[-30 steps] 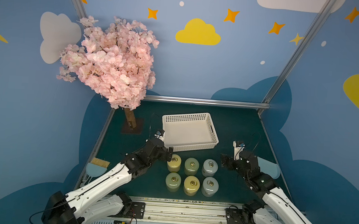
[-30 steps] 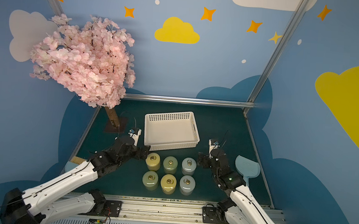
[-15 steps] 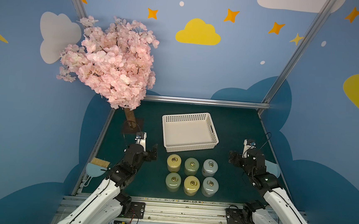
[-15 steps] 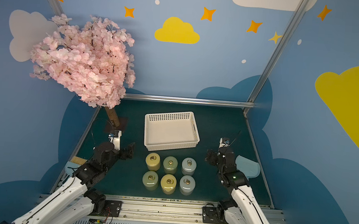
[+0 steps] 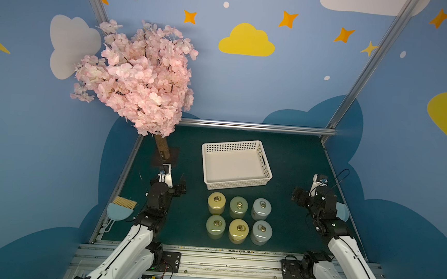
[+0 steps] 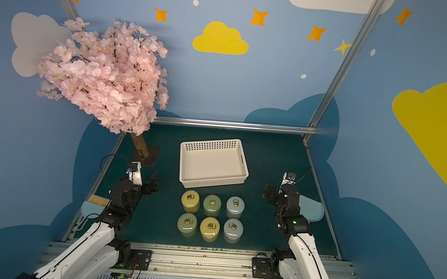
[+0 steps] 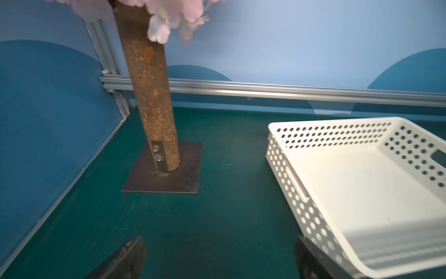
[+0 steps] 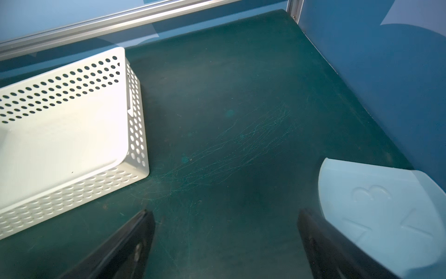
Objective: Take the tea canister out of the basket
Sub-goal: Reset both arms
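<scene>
left jaws: wide apart, nothing between them. the left wrist view shows only bare worktop [image 7: 217,217] there, with one dark fingertip [image 7: 311,258] close to the near corner of the basket [image 7: 362,188]; whether it touches i cannot tell.

right jaws: also spread wide and empty, over scratched worktop, with a pale blue dustpan [image 8: 381,212] just beside one fingertip [image 8: 321,241].

left arm [image 5: 159,195] and right arm [image 5: 320,206] are still moving low at either side, well apart from the canisters. judgement: a retreat that keeps the middle of the worktop unobstructed.

basket in both top views [image 5: 236,164] [image 6: 212,163]: empty, white floor fully visible, flat on the worktop.

tea canisters: six, all outside the basket, upright on the worktop in two rows of three on the robot's side of it. far row: yellow [image 5: 216,202], green [image 5: 238,206], grey-blue [image 5: 261,208], just beside the basket's long wall. near row: green [image 5: 215,225], yellow [image 5: 238,230], grey-blue [image 5: 261,231]. ring pulls face up. judgement: the small gaps between them leave room for a fingertip on each side.

judgement: nothing is left to lift out, so the task looks complete.

periphery: blossom tree [image 5: 138,77] on a plate [image 7: 166,174] at the far left, and a small brush [image 5: 122,207] at the left edge.
</scene>
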Available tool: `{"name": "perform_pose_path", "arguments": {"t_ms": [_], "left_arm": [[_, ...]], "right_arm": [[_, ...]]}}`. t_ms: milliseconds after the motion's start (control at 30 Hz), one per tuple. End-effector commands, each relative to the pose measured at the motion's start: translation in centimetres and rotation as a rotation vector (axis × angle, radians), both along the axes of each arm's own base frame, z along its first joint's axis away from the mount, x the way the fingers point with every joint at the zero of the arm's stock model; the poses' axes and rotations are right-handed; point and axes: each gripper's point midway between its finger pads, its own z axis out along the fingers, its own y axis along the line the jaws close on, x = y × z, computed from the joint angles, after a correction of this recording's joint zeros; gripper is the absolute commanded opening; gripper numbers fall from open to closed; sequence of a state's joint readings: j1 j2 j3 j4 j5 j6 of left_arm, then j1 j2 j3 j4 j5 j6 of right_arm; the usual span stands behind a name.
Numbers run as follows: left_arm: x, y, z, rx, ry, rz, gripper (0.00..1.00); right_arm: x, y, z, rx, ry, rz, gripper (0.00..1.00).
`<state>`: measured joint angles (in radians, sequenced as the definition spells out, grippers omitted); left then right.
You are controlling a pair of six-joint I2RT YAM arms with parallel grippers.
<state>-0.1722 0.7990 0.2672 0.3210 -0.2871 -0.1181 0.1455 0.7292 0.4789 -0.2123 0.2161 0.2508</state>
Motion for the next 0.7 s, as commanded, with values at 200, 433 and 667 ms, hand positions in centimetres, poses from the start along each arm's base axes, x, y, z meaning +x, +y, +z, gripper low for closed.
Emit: {"name": "perform_pose_path", "arguments": {"t_ms": [200, 433, 667], "left_arm": [[3.7, 2.5, -2.1, -0.043, 0.021, -0.025, 1.0], [5.9, 3.1, -3.8, -0.038, 0.026, -0.031, 1.0], [7.4, 3.1, -7.2, -0.04, 0.071, -0.036, 1.0]], "right_arm": [[2.3, -1.0, 0.1, 0.047, -0.066, -0.007, 0.98], [3.6, -1.1, -0.2, 0.028, -0.077, 0.003, 0.98], [4.1, -0.7, -1.3, -0.004, -0.046, 0.048, 0.98]]}}
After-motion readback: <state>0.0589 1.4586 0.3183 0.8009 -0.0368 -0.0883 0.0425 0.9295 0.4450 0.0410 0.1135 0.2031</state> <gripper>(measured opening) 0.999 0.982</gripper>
